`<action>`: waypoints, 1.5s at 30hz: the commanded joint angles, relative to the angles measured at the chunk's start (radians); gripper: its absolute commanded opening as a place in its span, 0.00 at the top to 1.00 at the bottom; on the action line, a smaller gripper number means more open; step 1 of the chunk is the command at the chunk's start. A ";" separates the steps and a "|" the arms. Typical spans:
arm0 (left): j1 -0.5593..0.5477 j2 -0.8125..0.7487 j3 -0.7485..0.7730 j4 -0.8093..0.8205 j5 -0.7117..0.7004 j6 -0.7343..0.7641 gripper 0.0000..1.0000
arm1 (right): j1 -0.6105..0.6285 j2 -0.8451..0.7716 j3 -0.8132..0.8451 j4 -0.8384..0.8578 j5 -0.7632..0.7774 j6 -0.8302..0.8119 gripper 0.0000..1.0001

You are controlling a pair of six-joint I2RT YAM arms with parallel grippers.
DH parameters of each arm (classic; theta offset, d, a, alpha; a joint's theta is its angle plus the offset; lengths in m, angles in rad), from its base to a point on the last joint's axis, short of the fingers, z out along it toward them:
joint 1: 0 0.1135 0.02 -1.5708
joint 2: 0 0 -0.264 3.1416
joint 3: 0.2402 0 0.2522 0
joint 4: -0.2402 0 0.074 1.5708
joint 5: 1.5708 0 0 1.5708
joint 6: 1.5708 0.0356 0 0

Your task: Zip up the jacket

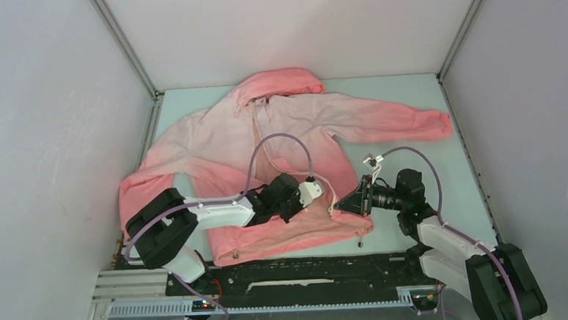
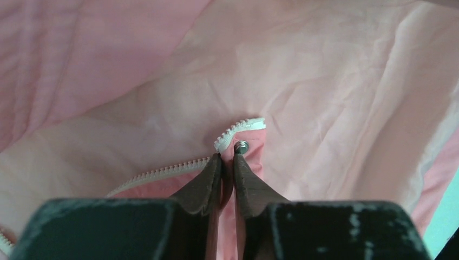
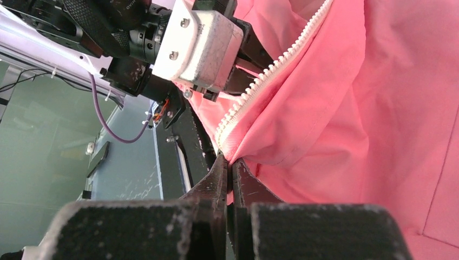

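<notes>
The pink jacket (image 1: pixel 294 130) lies spread on the table, hood at the far side, front open. My left gripper (image 1: pixel 325 196) is shut on the jacket's coral front edge (image 2: pixel 246 162) beside the white zipper teeth (image 2: pixel 238 129) and a small metal snap (image 2: pixel 242 146). My right gripper (image 1: pixel 348 205) is shut on the jacket's other front edge (image 3: pixel 270 146) at the lower end of its white zipper teeth (image 3: pixel 260 86), near the hem. The two grippers are close together, and the left gripper's head (image 3: pixel 197 46) shows in the right wrist view.
White walls enclose the pale green table (image 1: pixel 413 168). The black base rail (image 1: pixel 302 273) runs along the near edge. Purple cables (image 1: pixel 280 142) loop over the jacket. A small white piece is mounted on the right arm's wrist.
</notes>
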 commanded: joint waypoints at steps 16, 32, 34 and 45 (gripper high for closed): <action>0.065 -0.385 0.016 -0.349 0.222 0.008 1.00 | 0.230 0.395 0.278 0.025 -0.074 -0.124 1.00; 0.089 -0.456 0.013 -0.411 0.373 0.104 1.00 | 0.320 0.565 0.395 -0.066 -0.187 -0.218 1.00; 0.091 -0.462 0.009 -0.404 0.388 0.106 1.00 | 0.324 0.566 0.395 -0.061 -0.193 -0.220 1.00; 0.094 -0.477 0.009 -0.413 0.422 0.127 1.00 | 0.323 0.610 0.415 -0.049 -0.194 -0.210 1.00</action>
